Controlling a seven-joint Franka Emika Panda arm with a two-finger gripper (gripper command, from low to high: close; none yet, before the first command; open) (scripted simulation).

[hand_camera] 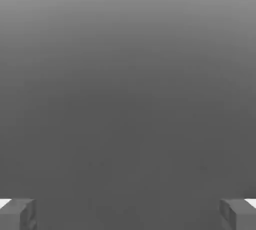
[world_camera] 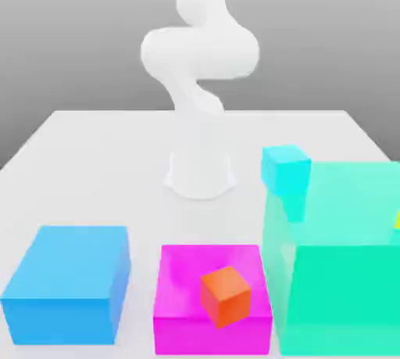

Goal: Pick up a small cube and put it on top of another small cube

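The small orange cube (world_camera: 226, 296) rests on top of the big magenta block (world_camera: 183, 310), turned at an angle to it. A sliver of bright yellow, the small cube (world_camera: 397, 220), shows at the exterior view's right edge on the big teal block (world_camera: 344, 287); the rest of it is cut off. In the hand view my gripper (hand_camera: 128, 215) is open, its two grey fingertips (hand_camera: 17, 215) wide apart with nothing between them, facing plain grey background. The white arm (world_camera: 199, 52) rises from its base and leaves the picture at the top.
A big blue block (world_camera: 70, 283) lies at the exterior view's left front. A small cyan cube (world_camera: 286, 170) sits on the teal block's far corner. The arm's base (world_camera: 200, 176) stands mid-table on the white tabletop (world_camera: 101, 162).
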